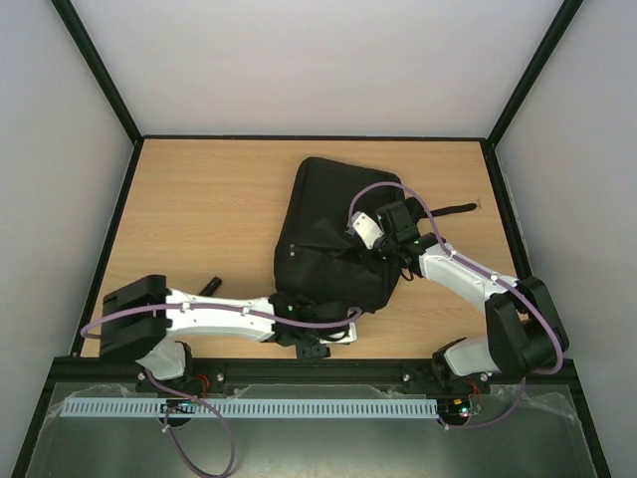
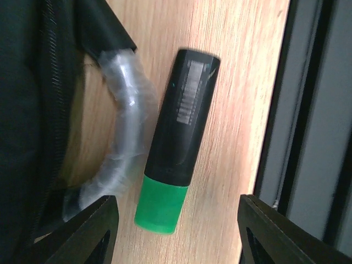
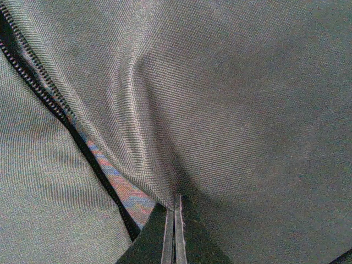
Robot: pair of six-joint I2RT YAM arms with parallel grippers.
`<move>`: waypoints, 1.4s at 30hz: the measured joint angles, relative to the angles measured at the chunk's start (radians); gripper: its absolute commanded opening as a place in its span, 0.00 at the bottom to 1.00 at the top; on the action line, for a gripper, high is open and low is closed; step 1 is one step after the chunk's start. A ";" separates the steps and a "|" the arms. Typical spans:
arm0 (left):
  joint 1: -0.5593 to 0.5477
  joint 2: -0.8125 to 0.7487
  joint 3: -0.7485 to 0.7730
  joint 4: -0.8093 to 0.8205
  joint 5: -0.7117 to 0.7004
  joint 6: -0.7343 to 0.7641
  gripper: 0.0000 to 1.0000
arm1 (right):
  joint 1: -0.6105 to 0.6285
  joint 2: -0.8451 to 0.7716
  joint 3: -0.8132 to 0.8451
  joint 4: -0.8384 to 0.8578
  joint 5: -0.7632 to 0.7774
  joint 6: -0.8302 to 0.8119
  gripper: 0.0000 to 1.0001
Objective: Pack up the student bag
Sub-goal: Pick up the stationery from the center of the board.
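Your student bag (image 1: 328, 234) lies on the worktop (image 1: 199, 199), its fabric pinched in the closed right end effector (image 3: 175, 231). The highlighter (image 2: 177, 132) lies outside it, unpacked; your left end effector (image 2: 179, 223) straddles it, jaws apart, holding nothing.

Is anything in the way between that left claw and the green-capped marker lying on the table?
Nothing visible. The black marker with a green cap lies bare on the wooden table, right ahead of the open left gripper. The plastic-wrapped handle of the black fabric backpack curves alongside it, not across.
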 measured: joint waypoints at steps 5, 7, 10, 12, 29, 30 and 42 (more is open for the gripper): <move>-0.012 0.076 0.000 -0.009 -0.048 0.013 0.60 | 0.000 0.000 0.000 0.000 -0.001 0.000 0.01; -0.012 0.080 0.000 -0.010 -0.063 0.020 0.60 | 0.000 0.000 0.000 0.000 -0.001 0.000 0.01; -0.017 0.080 0.000 -0.008 -0.087 0.025 0.60 | 0.000 -0.001 0.000 0.000 -0.001 0.000 0.01; -0.019 0.080 0.000 -0.006 -0.103 0.029 0.60 | 0.000 -0.003 0.000 0.000 -0.002 0.000 0.01; -0.019 0.117 -0.022 0.027 -0.039 0.050 0.52 | 0.000 -0.003 0.000 0.000 -0.003 0.000 0.01; -0.019 0.121 -0.022 0.029 -0.030 0.050 0.52 | 0.000 -0.003 0.000 0.000 -0.003 0.000 0.01; -0.023 0.129 -0.014 0.033 0.040 0.016 0.56 | 0.000 -0.003 0.000 0.000 -0.003 -0.001 0.01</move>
